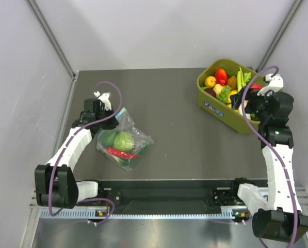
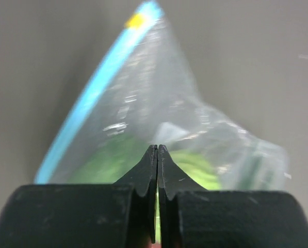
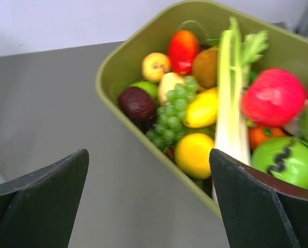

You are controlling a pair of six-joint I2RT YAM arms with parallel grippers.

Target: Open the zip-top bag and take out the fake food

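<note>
The zip-top bag [image 1: 127, 135] lies at the table's left, clear and crinkly, its teal-blue zip strip [image 2: 94, 90] along the far-left edge. Inside are the fake food: a pale green cabbage [image 1: 124, 141], a red chili [image 1: 120, 153] and a dark green pepper [image 1: 108, 137]. My left gripper [image 1: 103, 120] is at the bag's upper-left side. In the left wrist view its jaws [image 2: 157, 148] are pressed together with the bag's plastic [image 2: 174, 103] well below the tips. My right gripper [image 1: 241, 101] is open and empty over the tub, also seen in the right wrist view [image 3: 149, 155].
An olive-green tub [image 1: 201, 86] at the back right holds an apple, lemons, grapes and celery; its inside shows in the right wrist view. Grey walls stand on the left, back and right. The arm bases sit on a rail at the near edge.
</note>
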